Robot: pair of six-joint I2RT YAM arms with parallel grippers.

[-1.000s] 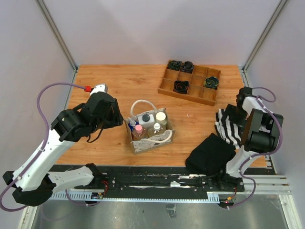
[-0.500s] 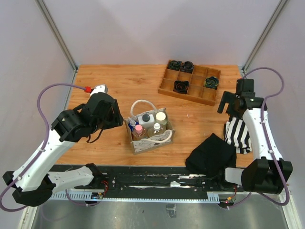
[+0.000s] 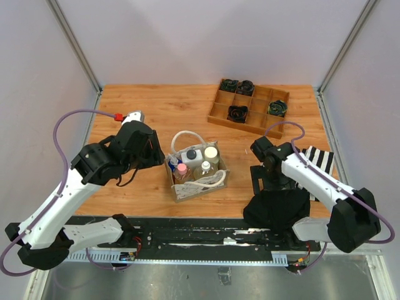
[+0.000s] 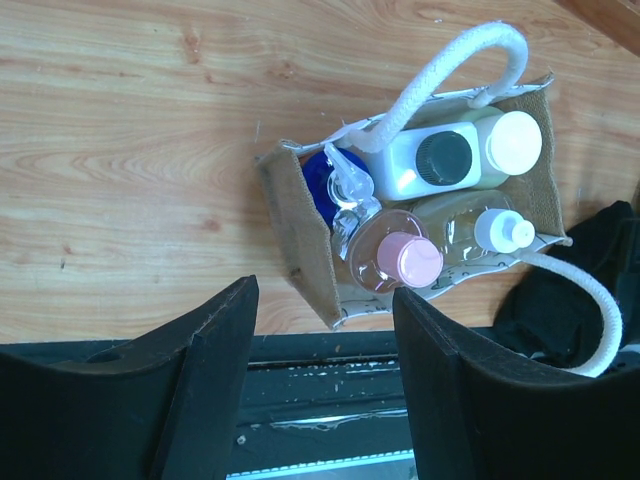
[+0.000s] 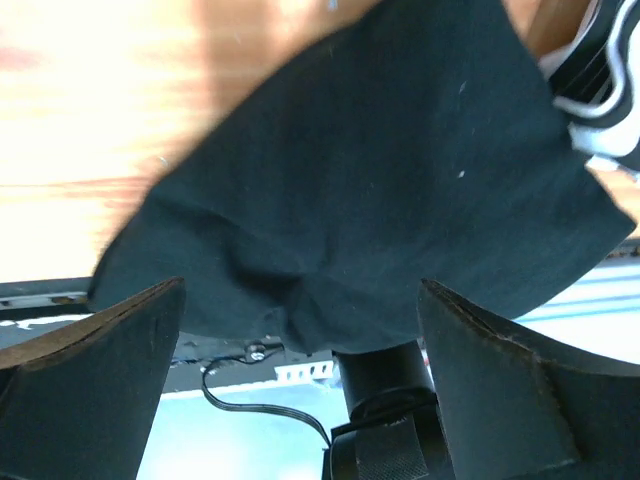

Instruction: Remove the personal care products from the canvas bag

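The beige canvas bag [image 3: 187,190] stands at the table's front centre with its rope handles up. It holds several personal care products: a white bottle with a dark cap [image 3: 192,155], a white-capped bottle [image 3: 211,152], a pink-capped bottle [image 3: 182,168] and a clear bottle [image 3: 205,167]. In the left wrist view the bag [image 4: 305,240] also shows a blue bottle [image 4: 322,185] beside the pink cap [image 4: 405,258]. My left gripper [image 3: 156,155] hovers just left of the bag, open and empty [image 4: 322,295]. My right gripper [image 3: 258,177] is open and empty over a black cloth [image 5: 300,290].
A brown wooden compartment tray [image 3: 220,112] with black rolled bundles sits at the back right. A black cloth [image 3: 278,203] lies at the front right edge, also in the right wrist view [image 5: 380,180]. A black-and-white striped cloth [image 3: 320,159] lies right of it.
My right arm swung from the far right, above the striped cloth, leftward and higher, to over the black cloth. My left arm shifted only slightly toward the bag.
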